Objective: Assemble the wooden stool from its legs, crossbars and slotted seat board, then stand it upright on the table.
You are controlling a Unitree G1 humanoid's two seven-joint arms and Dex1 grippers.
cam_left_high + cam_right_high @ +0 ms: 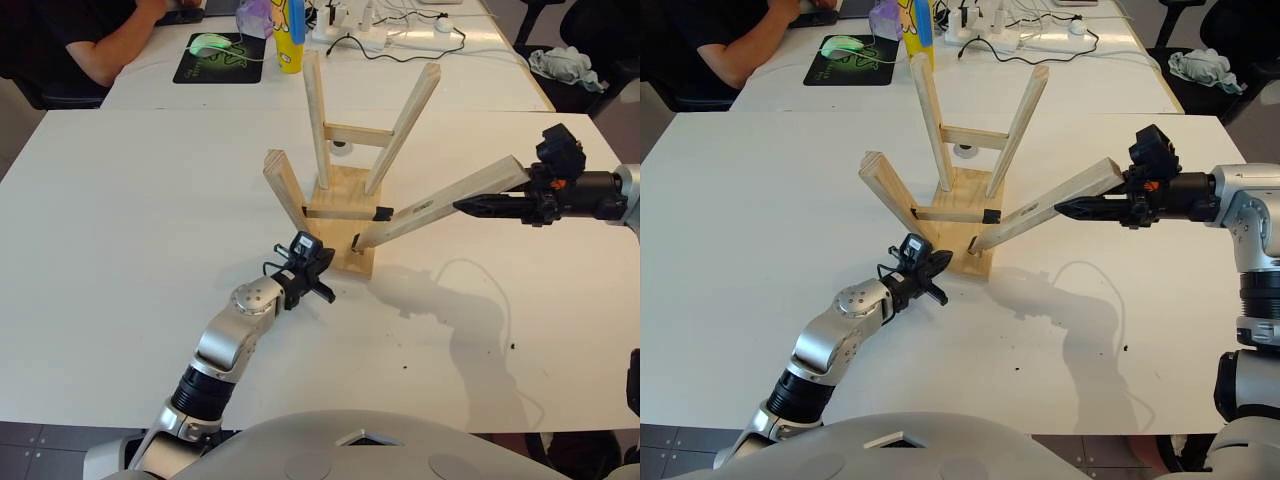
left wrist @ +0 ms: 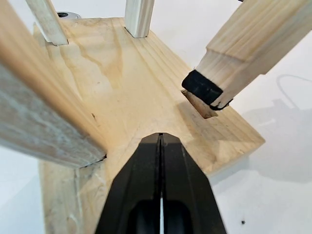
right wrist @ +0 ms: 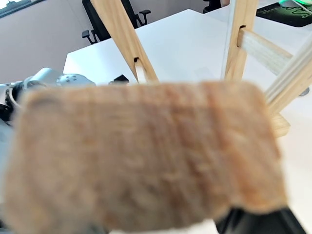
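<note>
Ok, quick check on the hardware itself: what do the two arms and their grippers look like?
Left arm: rounded silver segments with black ribbed joints, thin black cables at the wrist. Left gripper: black, two tapered fingers. Right arm: black cylindrical forearm, silver farther back, orange mark near the wrist. Right gripper: black, long, tapering, a black block above it.

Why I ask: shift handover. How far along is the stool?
Done: three legs with crossbars stand in the flat seat board. In hand: right gripper holds the fourth leg slanted at its corner slot; left gripper shut by the seat. Left: seating it, turning everything upright.
</note>
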